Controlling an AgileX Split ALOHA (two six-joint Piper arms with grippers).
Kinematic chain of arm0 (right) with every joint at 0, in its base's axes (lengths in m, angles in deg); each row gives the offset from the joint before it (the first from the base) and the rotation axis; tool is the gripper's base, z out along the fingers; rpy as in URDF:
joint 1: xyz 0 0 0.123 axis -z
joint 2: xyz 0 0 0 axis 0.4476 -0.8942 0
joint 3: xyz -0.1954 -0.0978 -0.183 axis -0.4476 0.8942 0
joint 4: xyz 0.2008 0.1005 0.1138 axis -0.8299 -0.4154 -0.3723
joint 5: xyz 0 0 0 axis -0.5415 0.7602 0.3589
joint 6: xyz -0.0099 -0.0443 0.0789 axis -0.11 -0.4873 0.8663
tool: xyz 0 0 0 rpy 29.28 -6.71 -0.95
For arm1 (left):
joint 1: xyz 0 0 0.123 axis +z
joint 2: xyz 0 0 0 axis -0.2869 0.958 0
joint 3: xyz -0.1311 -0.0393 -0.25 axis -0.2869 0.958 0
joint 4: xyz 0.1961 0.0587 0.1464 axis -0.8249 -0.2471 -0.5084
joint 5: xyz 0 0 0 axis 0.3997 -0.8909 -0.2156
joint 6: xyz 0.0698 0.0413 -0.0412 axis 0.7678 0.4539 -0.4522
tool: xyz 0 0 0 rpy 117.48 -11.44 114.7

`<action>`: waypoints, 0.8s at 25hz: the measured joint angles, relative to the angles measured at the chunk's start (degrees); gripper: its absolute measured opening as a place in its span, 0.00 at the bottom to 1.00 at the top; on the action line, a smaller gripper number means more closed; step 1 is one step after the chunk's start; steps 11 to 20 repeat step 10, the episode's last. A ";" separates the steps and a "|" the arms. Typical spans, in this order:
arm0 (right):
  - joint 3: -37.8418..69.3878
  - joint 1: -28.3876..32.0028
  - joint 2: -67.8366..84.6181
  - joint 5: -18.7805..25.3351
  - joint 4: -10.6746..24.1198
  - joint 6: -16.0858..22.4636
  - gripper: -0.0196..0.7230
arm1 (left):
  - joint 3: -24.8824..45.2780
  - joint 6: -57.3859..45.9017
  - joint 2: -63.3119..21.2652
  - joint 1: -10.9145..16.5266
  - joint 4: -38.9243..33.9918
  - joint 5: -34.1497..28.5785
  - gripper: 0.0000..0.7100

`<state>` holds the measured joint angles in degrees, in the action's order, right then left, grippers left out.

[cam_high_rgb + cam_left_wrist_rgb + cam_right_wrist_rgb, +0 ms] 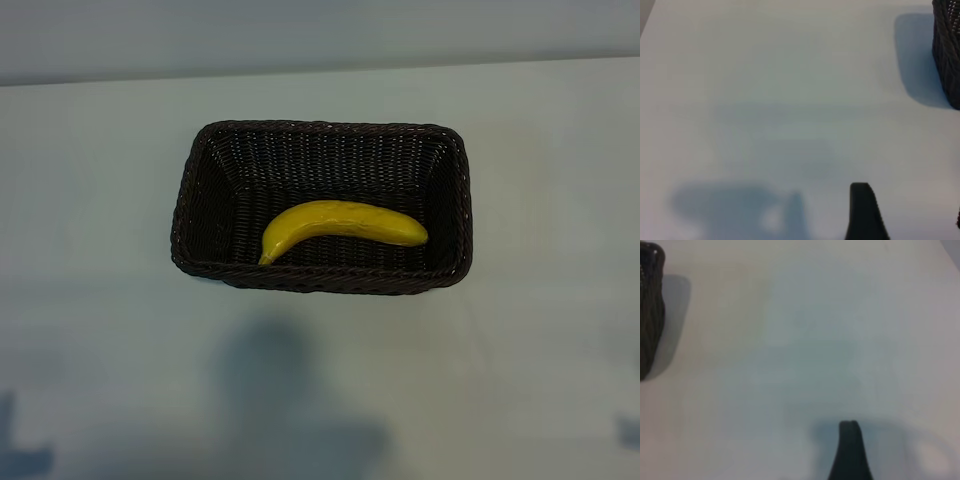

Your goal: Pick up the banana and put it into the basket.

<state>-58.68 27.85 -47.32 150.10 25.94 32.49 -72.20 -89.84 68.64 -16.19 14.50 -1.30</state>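
Observation:
The yellow banana [340, 225] lies inside the dark brown wicker basket [320, 275], along its front wall, with its stem end toward the left. No gripper touches it. In the left wrist view my left gripper [805, 225] hangs over bare table with one dark finger [864, 212] showing, and a corner of the basket [947, 50] stands far off. My right gripper [802, 465] also shows a single finger [850, 450] over bare table, with the basket's edge [650, 310] well away. Both grippers are open and hold nothing.
The white table [100, 330] spreads wide on all sides of the basket. A soft shadow [280, 400] falls in front of the basket. The table's far edge [320, 70] runs behind it.

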 joint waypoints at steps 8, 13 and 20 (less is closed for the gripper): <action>0.00 0.79 0.00 0.00 0.00 0.00 0.73 | 0.00 0.09 0.00 0.00 0.00 0.00 0.67; 0.00 0.79 0.00 0.00 0.00 0.00 0.73 | 0.00 0.09 0.00 0.00 0.00 0.00 0.67; 0.00 0.79 0.00 0.00 0.00 0.00 0.73 | 0.00 0.09 0.00 0.00 0.00 0.00 0.67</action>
